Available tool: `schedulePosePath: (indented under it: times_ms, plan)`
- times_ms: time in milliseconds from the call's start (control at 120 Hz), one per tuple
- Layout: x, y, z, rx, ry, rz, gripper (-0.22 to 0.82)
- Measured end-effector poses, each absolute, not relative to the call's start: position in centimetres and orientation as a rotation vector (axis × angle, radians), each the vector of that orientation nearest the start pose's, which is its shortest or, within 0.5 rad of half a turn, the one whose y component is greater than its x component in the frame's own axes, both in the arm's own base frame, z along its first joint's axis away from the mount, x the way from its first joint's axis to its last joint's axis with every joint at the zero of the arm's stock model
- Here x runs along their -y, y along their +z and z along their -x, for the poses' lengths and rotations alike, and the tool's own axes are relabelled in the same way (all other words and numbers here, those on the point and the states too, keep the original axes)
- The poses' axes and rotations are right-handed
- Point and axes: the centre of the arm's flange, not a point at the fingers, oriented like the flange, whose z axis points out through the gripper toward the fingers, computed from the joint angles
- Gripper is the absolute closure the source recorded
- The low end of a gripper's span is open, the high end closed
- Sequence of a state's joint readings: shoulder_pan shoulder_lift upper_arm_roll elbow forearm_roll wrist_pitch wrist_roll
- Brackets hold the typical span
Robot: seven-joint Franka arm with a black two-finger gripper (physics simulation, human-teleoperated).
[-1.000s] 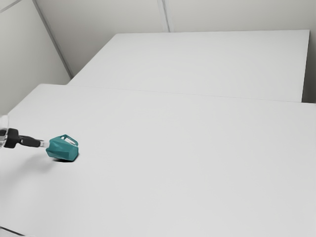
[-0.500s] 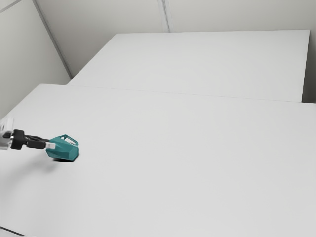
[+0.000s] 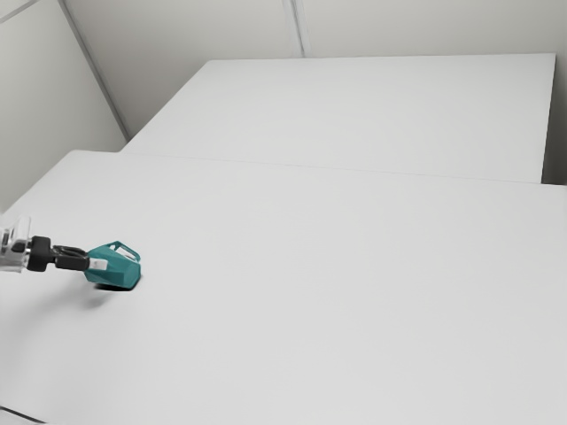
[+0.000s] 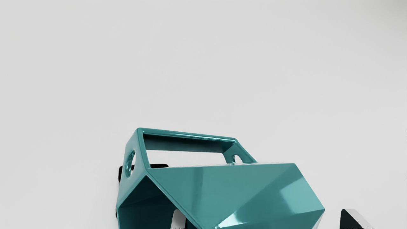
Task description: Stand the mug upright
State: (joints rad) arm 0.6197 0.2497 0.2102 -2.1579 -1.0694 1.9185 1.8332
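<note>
From my station I see the mug [image 3: 124, 271], teal and many-faceted, lying on its side on the white table [image 3: 310, 266], toward the exterior view's left; its handle [image 4: 190, 133] sticks out along one side of the body, a rounded hole showing at either end of it, and its mouth [image 4: 144, 203] opens sideways onto a dark interior.

My gripper [image 3: 97, 263] reaches in from the exterior view's left, its near fingertip overlapping the mug in that view; the wrist view shows the fingers [image 4: 178, 220] spread wide, one seen against the dark mouth and partly behind the rim, the other just beyond the opposite end of the body with a strip of table between; I cannot tell whether the first one touches the wall.

A dark patch [image 3: 113, 288] lies under and beside the mug; a soft grey shadow [image 3: 66, 297] falls on the table below the gripper; a thin dark line [image 3: 19, 414] crosses the near corner at the exterior view's left; a second white surface [image 3: 372, 115] stretches beyond the table, with pale walls [image 3: 177, 44] behind it.
</note>
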Motion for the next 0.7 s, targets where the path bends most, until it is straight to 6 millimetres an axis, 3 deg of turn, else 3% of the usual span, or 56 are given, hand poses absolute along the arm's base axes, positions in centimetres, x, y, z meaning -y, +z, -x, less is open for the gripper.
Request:
schedulePosePath:
  times_ms: [317,700]
  plan:
    - [-34.4,28.1,-40.5,0.442,0.926,-2.318,0.36]
    - [-33.5,30.4,-41.1,0.501,0.960,-2.307,0.63]
